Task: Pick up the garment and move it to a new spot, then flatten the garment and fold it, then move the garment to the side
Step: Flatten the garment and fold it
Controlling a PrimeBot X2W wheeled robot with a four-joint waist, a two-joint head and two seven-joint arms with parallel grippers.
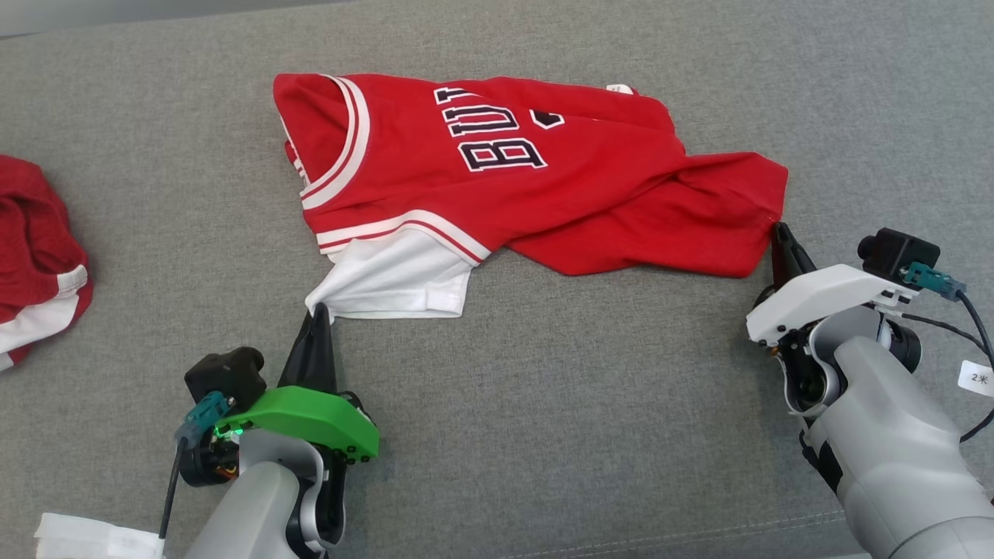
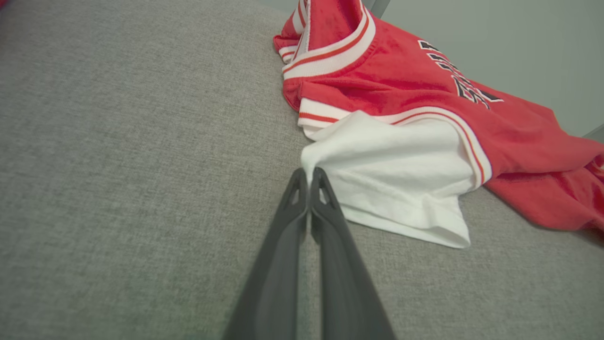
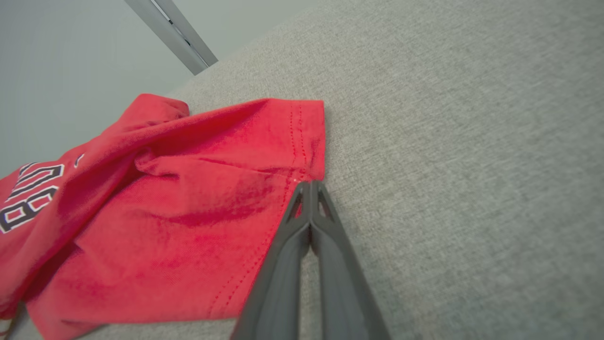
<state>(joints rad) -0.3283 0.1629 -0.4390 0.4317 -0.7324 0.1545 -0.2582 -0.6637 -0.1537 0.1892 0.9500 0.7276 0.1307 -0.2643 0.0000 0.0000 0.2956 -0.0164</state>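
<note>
Grey woven upholstery (image 1: 590, 404) is stretching across everything in front of me. The garment (image 1: 543, 186), a red jersey with white trim and dark lettering, is lying on it toward the far middle. It is rumpled and partly folded over itself, with the collar pointing to my left and the hem to my right. Its white sleeve (image 1: 396, 276) is spilling toward me on the left side. Another red and white garment (image 1: 35, 256) is sitting bunched at the far left edge, well apart from the jersey.

I am reaching in with 2 arms, 1 at each end of the jersey. My left gripper (image 1: 318, 314), ahead of its green cover (image 1: 311, 423), is pressing its 2 dark fingers fully together on the near corner of the white sleeve. In the left wrist view the cloth is rising into a small peak between the tips (image 2: 309, 177). My right gripper (image 1: 779, 233), ahead of its white cover (image 1: 815, 299), is pinching the middle of the red hem (image 3: 302, 141). Its fingers are closed tight there, with the stitched edge caught at the tips (image 3: 309, 186).

A crumpled white scrap (image 1: 93, 537) is lying beside my left forearm, and a small paper tag (image 1: 980, 378) is hanging from the cable by my right wrist.
</note>
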